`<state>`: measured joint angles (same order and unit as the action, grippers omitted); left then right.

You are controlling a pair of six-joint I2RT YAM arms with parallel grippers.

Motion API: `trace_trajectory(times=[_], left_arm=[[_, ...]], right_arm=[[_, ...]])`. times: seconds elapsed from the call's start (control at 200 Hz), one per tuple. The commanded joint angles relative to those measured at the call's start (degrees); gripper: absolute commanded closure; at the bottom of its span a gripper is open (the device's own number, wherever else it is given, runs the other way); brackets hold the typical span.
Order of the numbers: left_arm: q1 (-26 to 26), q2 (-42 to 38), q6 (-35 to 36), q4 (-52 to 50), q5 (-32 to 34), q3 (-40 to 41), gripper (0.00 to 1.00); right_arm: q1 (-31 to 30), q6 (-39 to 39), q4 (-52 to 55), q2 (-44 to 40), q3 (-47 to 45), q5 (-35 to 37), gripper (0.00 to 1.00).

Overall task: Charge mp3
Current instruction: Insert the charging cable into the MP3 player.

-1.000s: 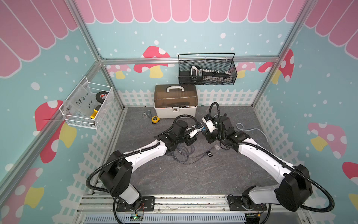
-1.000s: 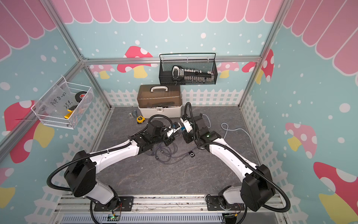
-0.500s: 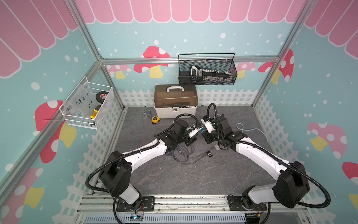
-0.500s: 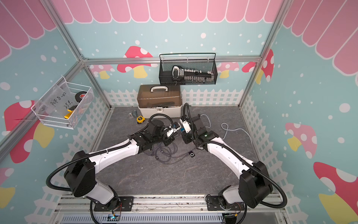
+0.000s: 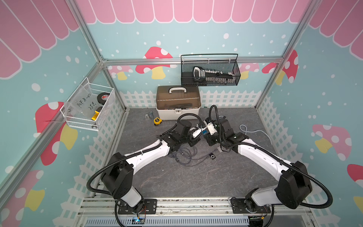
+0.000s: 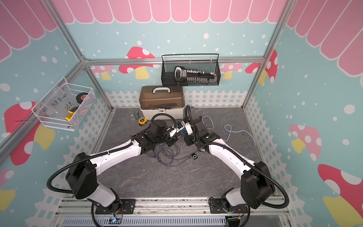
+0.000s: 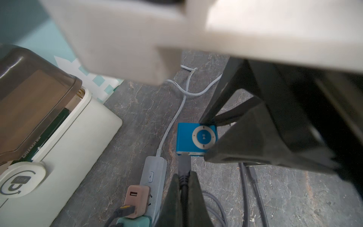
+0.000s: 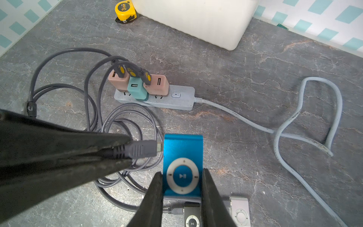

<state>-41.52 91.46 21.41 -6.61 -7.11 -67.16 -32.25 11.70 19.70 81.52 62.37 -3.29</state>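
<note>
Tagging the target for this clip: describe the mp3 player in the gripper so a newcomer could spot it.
In front of the brown-lidded toolbox, beside the power strip, the right gripper clamps one mp3 player. It is bright blue, unlike the black player and silver player lying nearby.

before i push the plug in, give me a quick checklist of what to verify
1. Plug grip: left gripper fingers shut on the grey plug. Ok.
2. Player grip: blue mp3 player clamped between the right gripper fingers. Ok.
3. Plug seated: metal tip exposed at the player's edge. Not ok.
4. Tip lined up with the port: port not visible. Cannot tell.
5. Cable powered: three cables sit in chargers on the power strip; which is this one, cannot tell.
6. Slack: cable coil lies loose. Ok.
</note>
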Motion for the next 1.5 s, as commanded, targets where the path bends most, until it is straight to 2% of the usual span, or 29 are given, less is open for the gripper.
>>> trace_trajectory(times=[0.0, 0.165, 0.68, 0.7, 0.84, 1.366, 1.386, 1.496], left_arm=[[-0.4, -0.3, 0.2, 6.7, -0.6, 0.2, 1.0], [-0.1, -1.5, 0.6, 8.1, -1.2, 2.8, 1.0], [0.7, -4.8, 0.6, 4.1, -2.4, 5.7, 1.0], [0.7, -4.8, 2.7, 3.9, -2.3, 5.8, 1.0], [0.7, -5.0, 3.1, 3.6, -2.8, 6.4, 1.0], [0.6, -3.4, 1.9, 6.2, -4.0, 5.7, 1.0], [0.5, -3.4, -0.3, 6.3, -4.0, 5.7, 1.0], [0.5, -3.2, -0.3, 6.4, -4.2, 5.5, 1.0]], right_arm=[[-1.6, -0.1, 1.2, -0.8, -0.7, -4.6, 0.92], [-0.4, 0.8, 1.2, -0.4, -0.9, -6.9, 0.92], [2.6, 2.2, 2.3, -2.1, -1.6, -6.0, 0.92], [2.7, 2.3, 2.4, -2.1, -1.7, -6.0, 0.92], [3.1, 2.4, 2.1, -2.5, -1.6, -6.1, 0.92], [3.2, 3.2, -0.2, -2.9, -1.6, -9.7, 0.92], [3.2, 3.3, -0.1, -2.8, -1.6, -9.7, 0.92], [3.3, 3.1, -0.1, -2.8, -1.5, -10.1, 0.92]])
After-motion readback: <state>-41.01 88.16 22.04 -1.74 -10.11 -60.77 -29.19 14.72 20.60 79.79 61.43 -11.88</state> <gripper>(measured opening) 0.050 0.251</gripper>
